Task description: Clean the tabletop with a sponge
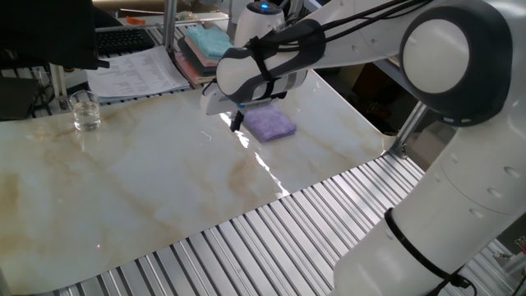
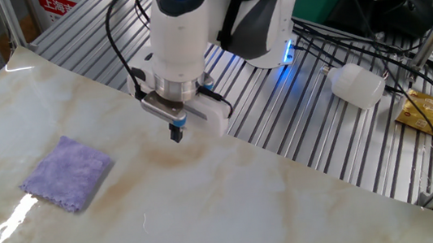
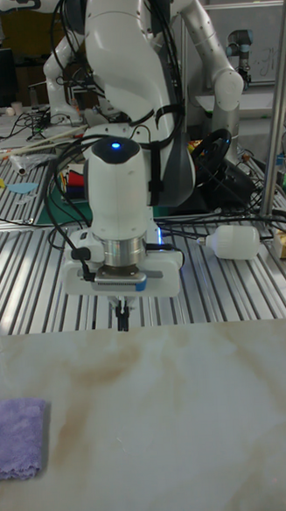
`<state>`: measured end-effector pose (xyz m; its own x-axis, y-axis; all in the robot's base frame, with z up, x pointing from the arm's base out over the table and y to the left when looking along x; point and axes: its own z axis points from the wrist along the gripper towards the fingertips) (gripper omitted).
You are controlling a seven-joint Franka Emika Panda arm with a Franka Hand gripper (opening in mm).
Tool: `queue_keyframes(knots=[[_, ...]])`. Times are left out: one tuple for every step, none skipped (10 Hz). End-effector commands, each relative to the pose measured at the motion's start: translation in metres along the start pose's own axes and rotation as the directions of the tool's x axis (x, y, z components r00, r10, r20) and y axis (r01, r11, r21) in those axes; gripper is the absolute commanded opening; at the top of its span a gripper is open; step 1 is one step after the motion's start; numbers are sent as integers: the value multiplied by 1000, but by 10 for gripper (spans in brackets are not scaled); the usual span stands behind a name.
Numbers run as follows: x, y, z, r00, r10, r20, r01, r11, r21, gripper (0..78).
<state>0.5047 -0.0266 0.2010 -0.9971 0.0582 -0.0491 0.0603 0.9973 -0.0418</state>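
The lavender sponge (image 1: 269,125) (image 2: 69,173) (image 3: 19,437) lies flat on the white marble-look tabletop (image 1: 148,181) (image 2: 251,207) (image 3: 195,410), near its far edge in one fixed view. My gripper (image 1: 237,123) (image 2: 175,134) (image 3: 121,318) points straight down, hovering well above the tabletop. It is beside the sponge, a short gap away, not touching it. Its fingers are pressed together and hold nothing.
A clear glass (image 1: 85,111) stands on the tabletop at the far left. Folded teal and pink cloths (image 1: 209,41) are stacked behind the sponge. Ribbed metal slats (image 1: 312,214) border the sheet. A white light bulb and a yellow packet (image 2: 426,111) lie on the slats.
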Motion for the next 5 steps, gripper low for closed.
queue_keyframes(knots=[[-1,4,-4,1000,3,3,-3,1000,3,0],[-1,4,-3,1000,10,5,-10,1000,6,0],[-2,0,-2,1000,14,10,-14,1000,17,0],[-4,-6,0,1000,8,11,-8,1000,16,0],[-7,-10,0,1000,5,6,-5,1000,14,0]])
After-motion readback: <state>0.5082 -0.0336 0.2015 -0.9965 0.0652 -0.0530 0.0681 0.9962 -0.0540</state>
